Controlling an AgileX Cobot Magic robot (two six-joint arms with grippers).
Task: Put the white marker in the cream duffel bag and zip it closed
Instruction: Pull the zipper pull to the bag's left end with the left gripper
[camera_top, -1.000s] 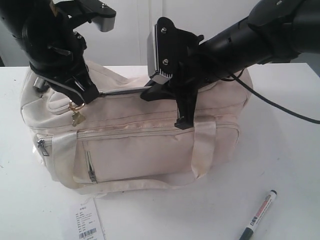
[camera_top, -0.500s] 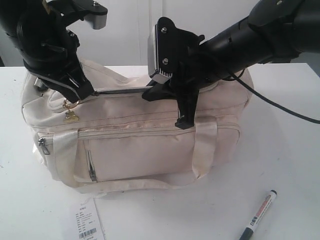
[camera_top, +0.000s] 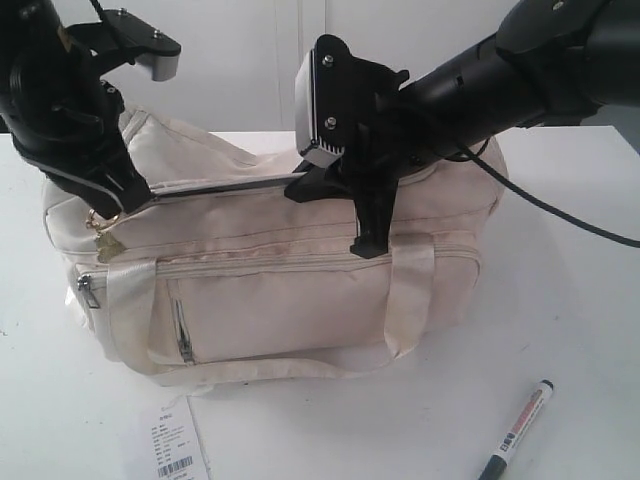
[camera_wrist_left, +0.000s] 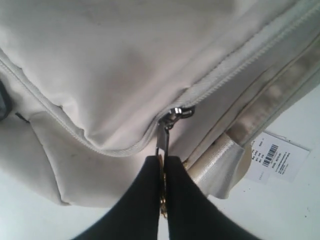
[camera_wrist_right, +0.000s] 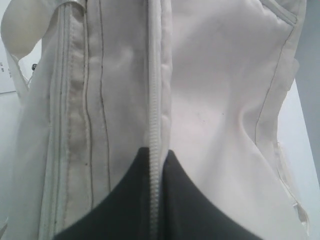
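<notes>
The cream duffel bag (camera_top: 280, 300) lies lengthwise on the white table. My left gripper (camera_top: 118, 205) is at the bag's left end, shut on the zip pull (camera_wrist_left: 162, 145), just below the metal slider (camera_wrist_left: 175, 113); a gold charm (camera_top: 100, 240) dangles under it. A thin dark slit runs along the top zip from there to my right gripper (camera_top: 300, 185). The right gripper is shut on the zip edge (camera_wrist_right: 154, 100) at the bag's top middle, with the teeth running between its fingers (camera_wrist_right: 135, 190). The white marker (camera_top: 517, 430) lies on the table at the front right, apart from both grippers.
A paper tag with a barcode (camera_top: 175, 440) lies on the table (camera_top: 580, 300) in front of the bag's left end. Webbing handles (camera_top: 410, 300) hang down the bag's front beside the front zip pocket (camera_top: 183, 335). The right arm reaches in over the bag from the upper right.
My left gripper has moved left along the bag's top with the zip pull, and the dark slit behind it has grown longer. The right gripper has held still.
</notes>
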